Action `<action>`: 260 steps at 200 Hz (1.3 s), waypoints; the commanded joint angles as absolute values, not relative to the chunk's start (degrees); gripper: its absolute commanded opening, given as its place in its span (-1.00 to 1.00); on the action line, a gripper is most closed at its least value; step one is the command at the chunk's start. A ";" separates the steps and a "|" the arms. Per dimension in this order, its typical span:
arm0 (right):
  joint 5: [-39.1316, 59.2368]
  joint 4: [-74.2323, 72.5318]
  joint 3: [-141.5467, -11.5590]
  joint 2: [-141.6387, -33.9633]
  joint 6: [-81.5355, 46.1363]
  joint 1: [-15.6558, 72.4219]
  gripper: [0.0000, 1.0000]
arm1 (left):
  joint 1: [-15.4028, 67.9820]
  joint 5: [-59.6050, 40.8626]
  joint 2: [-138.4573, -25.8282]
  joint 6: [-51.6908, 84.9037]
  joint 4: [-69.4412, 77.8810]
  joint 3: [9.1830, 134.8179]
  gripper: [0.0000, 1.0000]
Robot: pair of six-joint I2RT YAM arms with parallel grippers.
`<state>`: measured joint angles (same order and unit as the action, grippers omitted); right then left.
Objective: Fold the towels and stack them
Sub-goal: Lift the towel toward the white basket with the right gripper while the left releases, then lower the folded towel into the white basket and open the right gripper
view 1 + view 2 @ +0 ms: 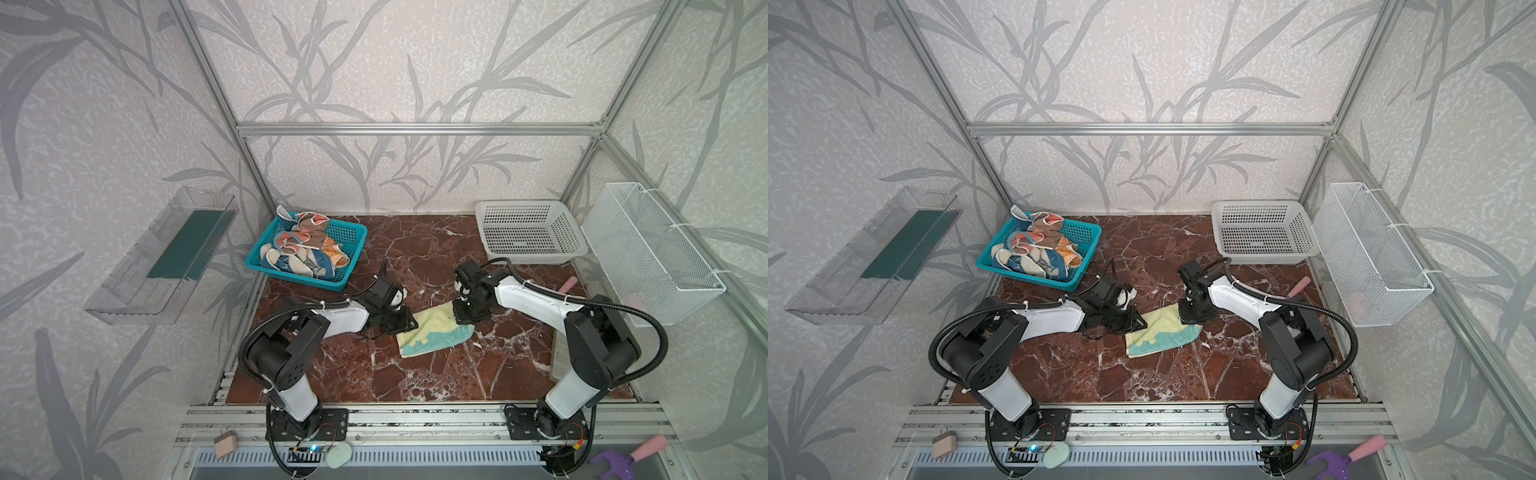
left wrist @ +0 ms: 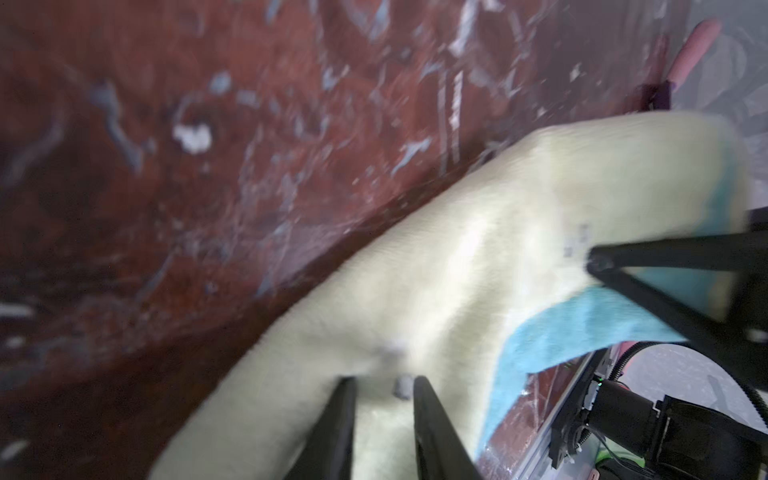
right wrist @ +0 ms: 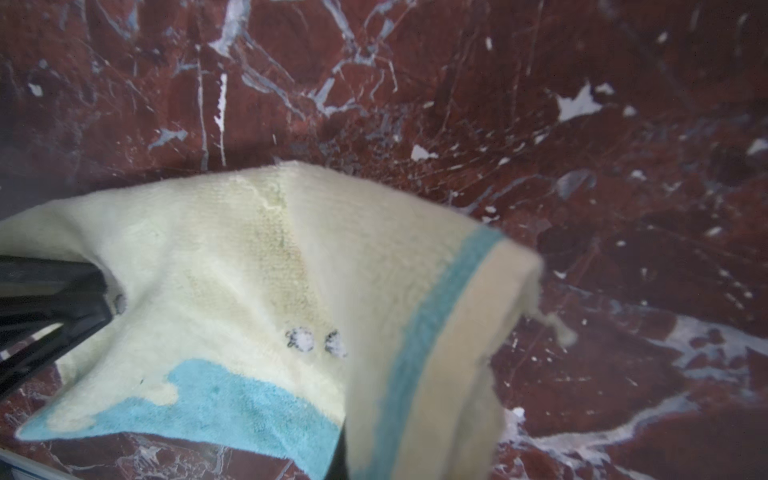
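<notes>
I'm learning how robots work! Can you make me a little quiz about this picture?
1. True or false: the white basket has towels in it.
2. Who grips the yellow-and-blue towel? A: only the left pincer. B: only the right pincer. C: both.
3. What lies in the teal basket?
Key: 1 false, it is empty. 2 C. 3 crumpled towels.
</notes>
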<state>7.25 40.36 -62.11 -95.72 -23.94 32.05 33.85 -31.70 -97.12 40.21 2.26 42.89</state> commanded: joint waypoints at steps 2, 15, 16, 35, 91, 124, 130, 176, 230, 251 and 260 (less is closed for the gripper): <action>4.44 46.90 -66.09 -91.08 -21.09 32.38 -1.00 | 33.52 -24.35 -98.32 40.71 -0.86 40.48 -0.44; 2.34 49.79 -69.77 -89.63 -19.75 32.42 -1.00 | 32.72 -22.32 -97.48 39.11 -3.98 41.95 -0.43; 1.84 50.15 -70.51 -89.51 -19.42 32.43 -1.00 | 32.66 -22.15 -97.43 38.93 -4.28 42.15 -0.43; -3.57 54.50 -77.68 -89.66 -16.02 32.15 -1.00 | 31.77 -19.87 -95.85 35.22 -9.24 46.03 -0.42; -6.13 58.86 -103.51 -101.44 -3.48 19.40 -1.00 | 31.29 -19.11 -96.05 29.23 -16.22 54.14 -0.41; -5.52 57.05 -123.16 -117.33 -0.17 9.63 -1.00 | 31.29 -20.81 -98.04 31.55 -12.89 52.88 -0.41; -5.94 58.32 -129.23 -122.22 0.07 8.36 -1.00 | 31.29 -21.08 -98.62 32.04 -12.20 52.67 -0.41; -2.87 71.72 -161.00 -148.97 -2.56 3.49 -1.00 | 31.29 -21.89 -100.62 32.91 -11.69 52.73 -0.41; 2.25 64.49 -135.50 -138.55 -4.69 6.47 -1.00 | 31.27 -22.39 -102.17 31.97 -11.83 52.58 -0.41; 2.52 60.60 -125.75 -132.55 -5.74 9.43 -1.00 | 31.29 -22.82 -102.14 32.40 -10.81 52.43 -0.41; 2.81 58.30 -121.28 -130.13 -6.77 10.81 -1.00 | 31.30 -22.94 -101.96 32.73 -10.26 52.22 -0.41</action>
<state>0.64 62.94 -128.35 -140.20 -4.56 6.74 31.27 -22.94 -100.62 32.34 -10.02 53.10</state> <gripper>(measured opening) 0.070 0.294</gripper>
